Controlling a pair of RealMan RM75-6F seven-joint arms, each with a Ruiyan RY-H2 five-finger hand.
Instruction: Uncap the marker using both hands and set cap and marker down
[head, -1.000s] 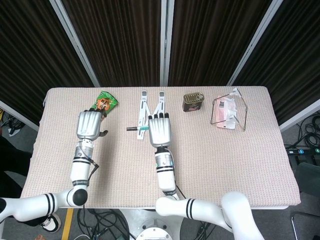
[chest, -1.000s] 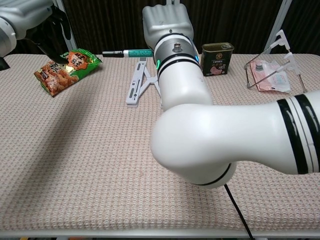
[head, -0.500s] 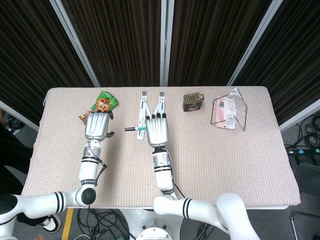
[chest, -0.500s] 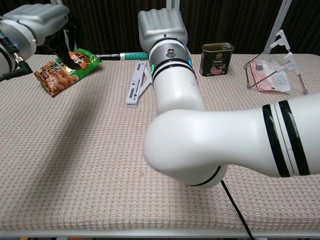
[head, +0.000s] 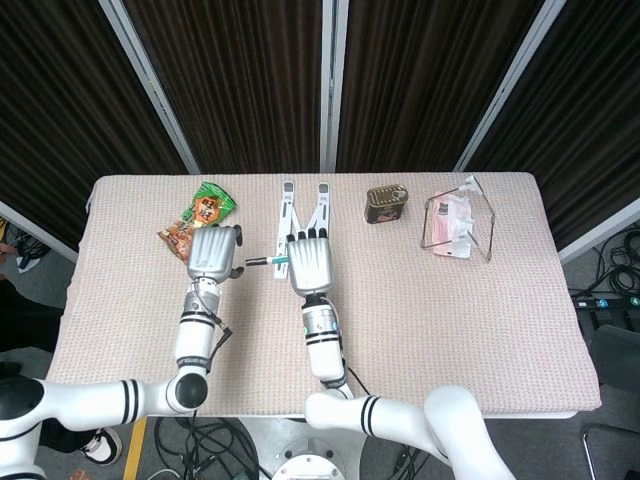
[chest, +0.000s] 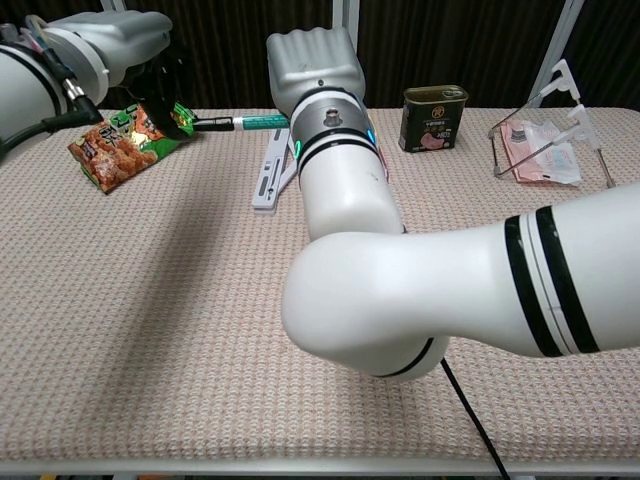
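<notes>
My right hand (head: 308, 264) holds a marker (head: 265, 261) level above the table, its teal body in the fist and its black cap sticking out to the left. In the chest view the marker (chest: 240, 122) juts left from the right hand (chest: 312, 65). My left hand (head: 213, 252) is right at the cap end, and its dark fingers (chest: 172, 105) reach the cap's tip in the chest view. Whether they grip the cap is hidden from me.
A green and orange snack bag (head: 195, 215) lies at the back left, just beyond my left hand. A white folding stand (head: 300, 205) lies behind the marker. Further right are a dark tin can (head: 386, 203) and a wire rack with a pink packet (head: 455, 225).
My left hand has moved right, from beside the snack bag to the marker's cap end. My right hand with the marker has shifted slightly left.
</notes>
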